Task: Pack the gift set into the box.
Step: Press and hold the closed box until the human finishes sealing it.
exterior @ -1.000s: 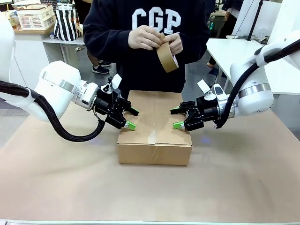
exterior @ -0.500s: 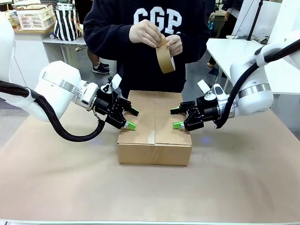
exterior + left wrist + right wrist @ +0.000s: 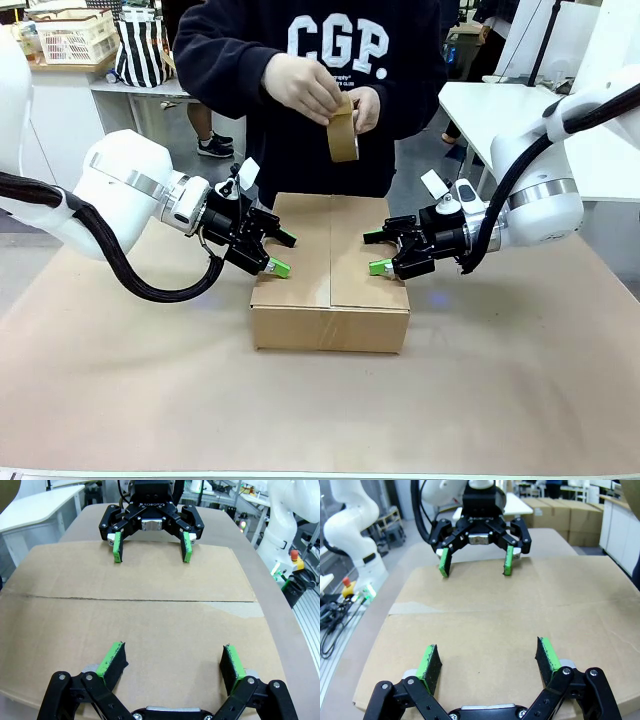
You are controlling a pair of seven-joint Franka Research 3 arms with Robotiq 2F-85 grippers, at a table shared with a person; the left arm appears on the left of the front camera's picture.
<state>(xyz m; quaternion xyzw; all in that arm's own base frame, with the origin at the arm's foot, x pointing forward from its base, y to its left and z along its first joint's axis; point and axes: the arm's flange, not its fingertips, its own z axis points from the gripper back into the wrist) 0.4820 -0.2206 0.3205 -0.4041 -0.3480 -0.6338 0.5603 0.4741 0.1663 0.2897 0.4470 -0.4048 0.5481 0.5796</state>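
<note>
Box (image 3: 330, 270) contents hidden under closed flaps; small sweatshirt print unreadable.

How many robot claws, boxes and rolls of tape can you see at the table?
Black robot claws with green pads: 2 (left claw, right claw)
Large plain brown cardboard box, flaps closed: 1
Brown roll of packing tape in the person's hands: 1
Total: 4
</note>
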